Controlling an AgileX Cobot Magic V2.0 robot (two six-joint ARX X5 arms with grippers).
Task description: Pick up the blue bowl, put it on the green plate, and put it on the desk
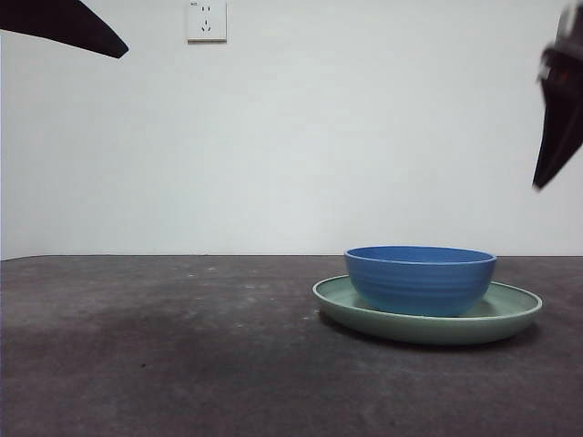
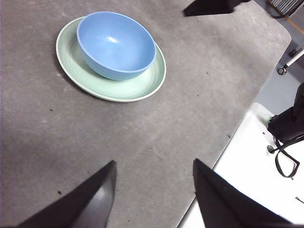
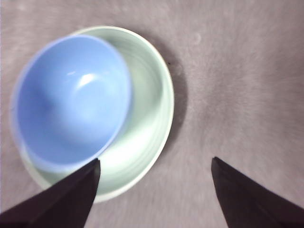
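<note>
1. The blue bowl [image 1: 421, 279] sits inside the green plate [image 1: 510, 314], and the plate rests flat on the bench [image 1: 164, 346]. The bowl is off-centre, crowding one side of the plate and leaving a broad crescent of green bare, so it looks set down rather than carefully centred.
2. The right hand [image 3: 154, 190] hovers above the pair with its jaws spread wide and nothing between them. One jaw hangs over the plate's edge just beside the bowl; the other is out over bare bench.
3. In the front view that hand shows only as a dark shape at the right edge, well clear of the bowl. I'd judge the stacking step done, with that hand free.
4. The left hand [image 2: 154, 190] waits well apart from the plate, jaws half open and empty, over bare bench near its edge.
5. Hard to see: the right wrist view is blurred, so the bowl's rim smears. From the front, the bowl's foot is hidden behind the plate's rim, so whether it sits level is a guess. Both arms are cut off.
</note>
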